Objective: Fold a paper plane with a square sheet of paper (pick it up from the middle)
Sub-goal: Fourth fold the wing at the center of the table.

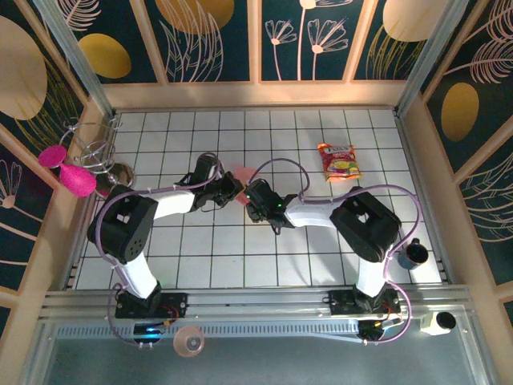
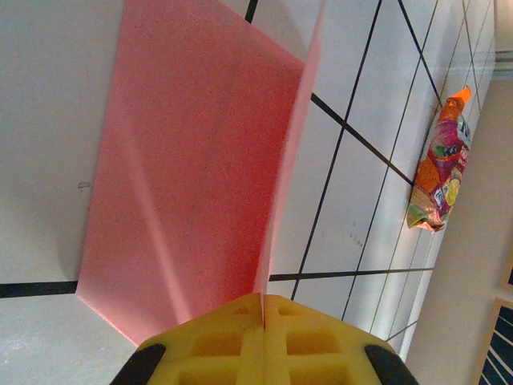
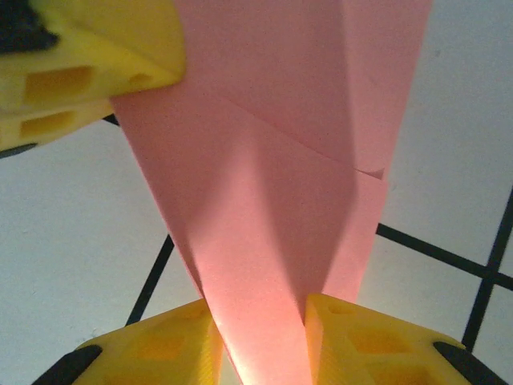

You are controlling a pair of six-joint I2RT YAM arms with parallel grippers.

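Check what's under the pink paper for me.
Around the pink paper, pinched by the left gripper, white table tiles with black grid lines show. The patch directly under the sheet is covered, so anything lying there is hidden.

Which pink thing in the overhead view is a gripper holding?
The salmon-pink paper sheet at mid-table, pinched by the left gripper. The round magenta discs sit by the left wall, and the pale pink disc on the near metal ledge.

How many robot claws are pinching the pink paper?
1. The left claw is shut on a standing edge of the pink paper. The right claw is open around a folded part of the paper, close to the left claw, mid-table.
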